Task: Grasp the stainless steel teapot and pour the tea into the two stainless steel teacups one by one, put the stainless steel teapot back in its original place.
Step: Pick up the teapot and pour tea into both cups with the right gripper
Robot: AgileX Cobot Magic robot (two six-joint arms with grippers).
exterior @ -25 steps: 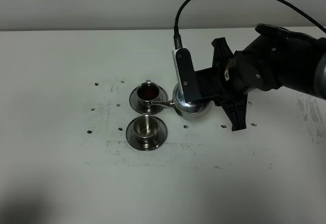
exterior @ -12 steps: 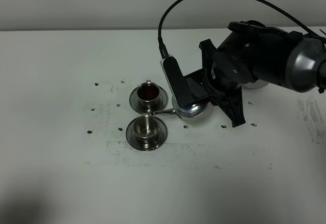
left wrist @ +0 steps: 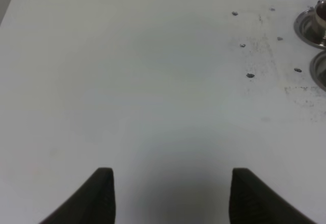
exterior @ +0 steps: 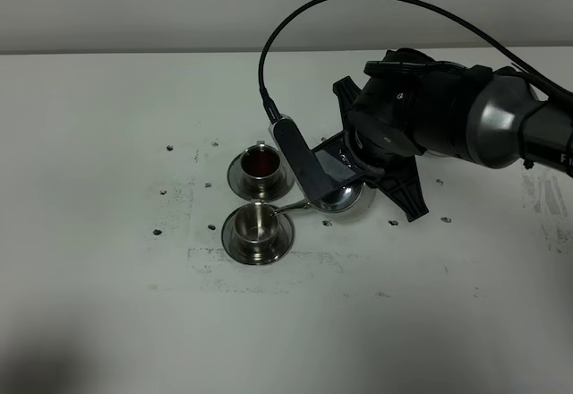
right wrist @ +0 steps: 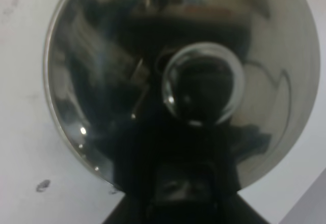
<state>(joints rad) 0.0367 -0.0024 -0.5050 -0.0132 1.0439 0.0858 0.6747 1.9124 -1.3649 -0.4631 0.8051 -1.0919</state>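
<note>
The stainless steel teapot [exterior: 343, 197] hangs from my right gripper [exterior: 363, 179], which is shut on it. Its thin spout [exterior: 291, 206] reaches over the rim of the near teacup [exterior: 258, 226], whose inside looks bare steel. The far teacup [exterior: 261, 163] holds red tea. Both cups stand on their saucers. The right wrist view is filled by the teapot's lid [right wrist: 127, 66] and its knob [right wrist: 202, 84]. My left gripper [left wrist: 170, 183] is open and empty over bare table, left of the saucers [left wrist: 309, 29]. The steel coaster disc is hidden behind the right arm.
The white table [exterior: 107, 125] carries small dark screw holes [exterior: 169, 148] and scuff marks around the cups. The right arm's black cable [exterior: 358, 0] arcs above the table behind the teapot.
My right arm has swung left and turned, carrying the teapot nearer. The spout has moved from over the far teacup to over the near teacup.
</note>
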